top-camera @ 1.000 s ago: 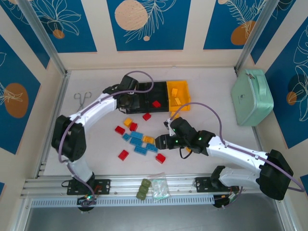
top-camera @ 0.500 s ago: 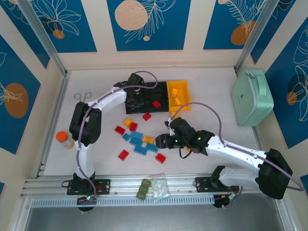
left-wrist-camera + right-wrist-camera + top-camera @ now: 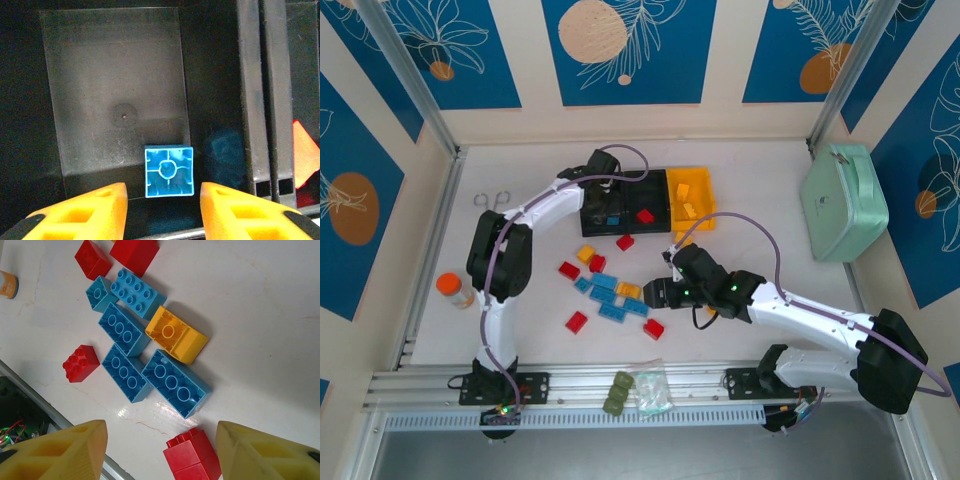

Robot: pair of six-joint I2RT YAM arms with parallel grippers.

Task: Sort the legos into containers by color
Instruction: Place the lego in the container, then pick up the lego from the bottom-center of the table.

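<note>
Three joined containers stand at the back: two black bins [image 3: 620, 200] and a yellow bin [image 3: 690, 192]. My left gripper [image 3: 603, 205] hangs open over the left black bin [image 3: 115, 75]. A small blue lego [image 3: 169, 171] lies upside down on its floor, clear of both orange fingers [image 3: 105, 205]. A red lego [image 3: 645, 215] lies in the middle bin. My right gripper [image 3: 162, 450] hovers open above the loose legos [image 3: 610, 295]. Below it are long blue bricks [image 3: 175, 385], a yellow one [image 3: 177, 337] and a red one [image 3: 192, 457].
A mint-green case [image 3: 844, 200] stands at the right. Scissors [image 3: 490, 203] and an orange-capped bottle [image 3: 453, 288] lie at the left. An olive lumpy item [image 3: 618, 392] and a clear bag [image 3: 655, 392] rest on the front rail.
My left arm swung over the left black bin and its jaws opened; the blue lego now lies in that bin. The right arm has not moved.
</note>
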